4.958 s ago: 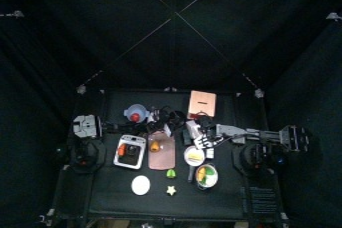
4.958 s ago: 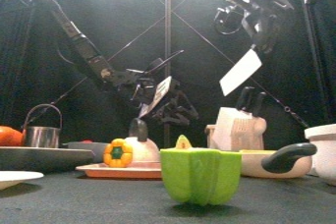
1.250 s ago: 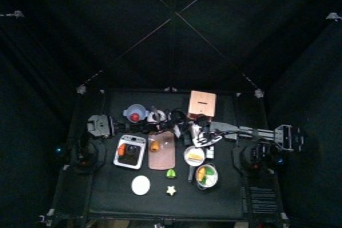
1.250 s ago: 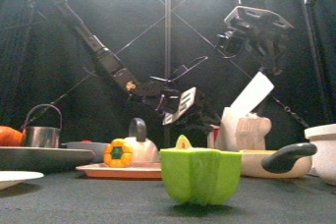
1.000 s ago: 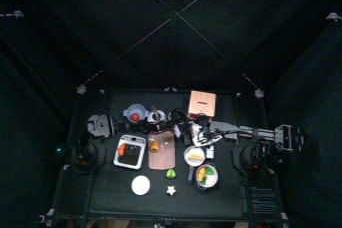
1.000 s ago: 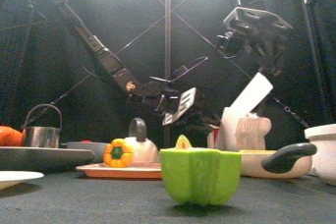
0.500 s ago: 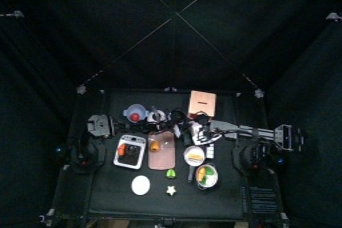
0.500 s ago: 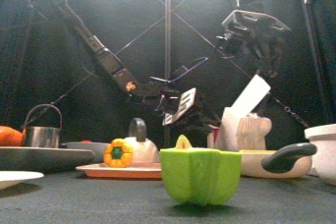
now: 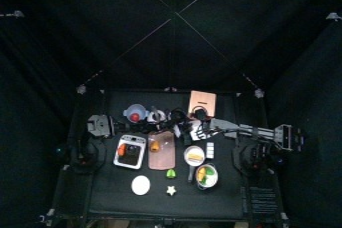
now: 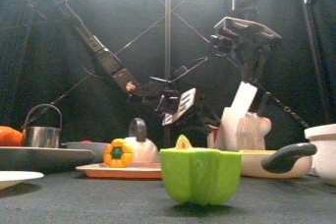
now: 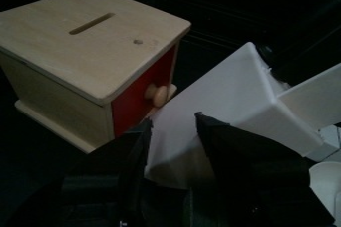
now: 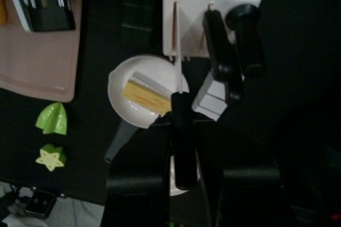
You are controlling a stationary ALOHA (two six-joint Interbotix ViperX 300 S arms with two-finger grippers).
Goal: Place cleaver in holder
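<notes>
The right claw (image 10: 245, 63) is opening halfway and letting go; the cleaver (image 10: 243, 98) is standing straighter inside the holder (image 10: 247, 132).

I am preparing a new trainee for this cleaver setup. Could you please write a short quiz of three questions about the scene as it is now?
1. True or false: the cleaver lies flat on the table beside the holder.
2. Which gripper hangs above the cleaver in the front view?
3. Which thing stands nearest the front camera? A) a glass bottle B) the green pepper C) the holder

Key:
1. False. Its blade rises steeply from the holder.
2. The right gripper.
3. B.
</notes>
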